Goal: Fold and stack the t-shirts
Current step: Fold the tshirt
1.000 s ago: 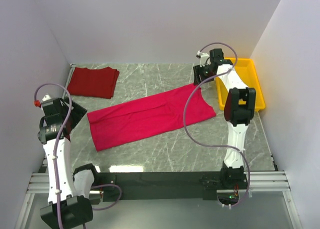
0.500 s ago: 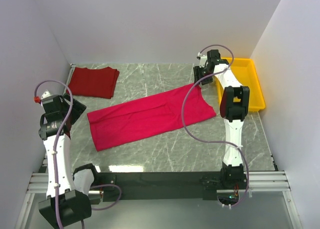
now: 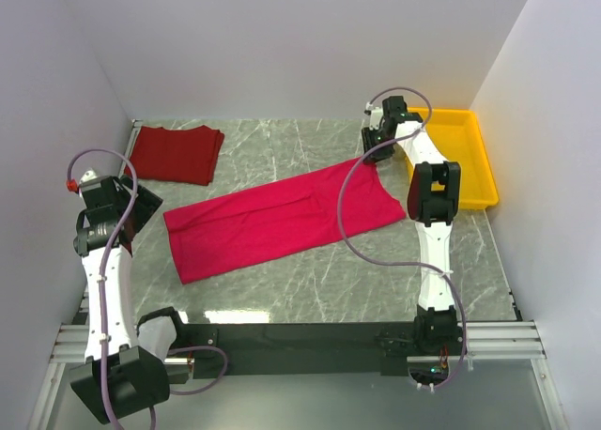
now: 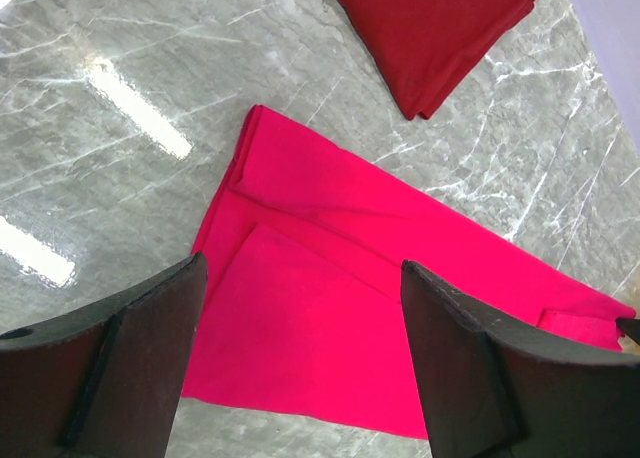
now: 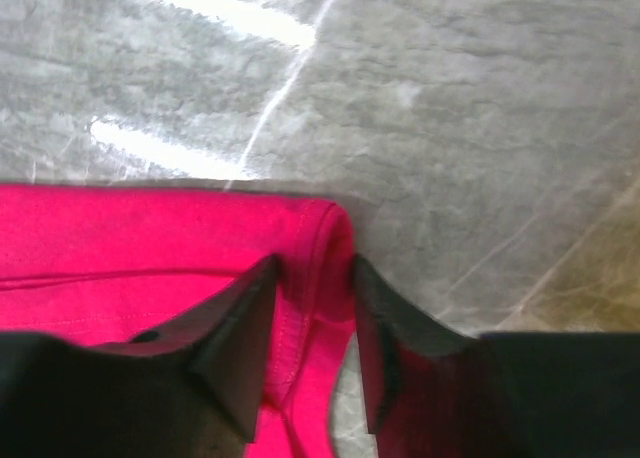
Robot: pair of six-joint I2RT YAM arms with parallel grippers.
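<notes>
Top view: bright pink t-shirt (image 3: pixel 282 219) lies folded into a long strip mid-counter (image 3: pixel 319 284). Brick-red t-shirt (image 3: pixel 175 154) sits folded at the back left corner. Yellow tray (image 3: pixel 485 172) back right. Right hand (image 3: pixel 373 154) is down at the pink shirt's far right corner; left hand (image 3: pixel 130 216) is off its left end.

Left wrist: left hand (image 4: pixel 300 278) released, fingers wide, nothing between, above the pink shirt.

Right wrist: right hand (image 5: pixel 312 273) fingers straddle the pink hem corner, cloth between; clenched or not, can't tell.
</notes>
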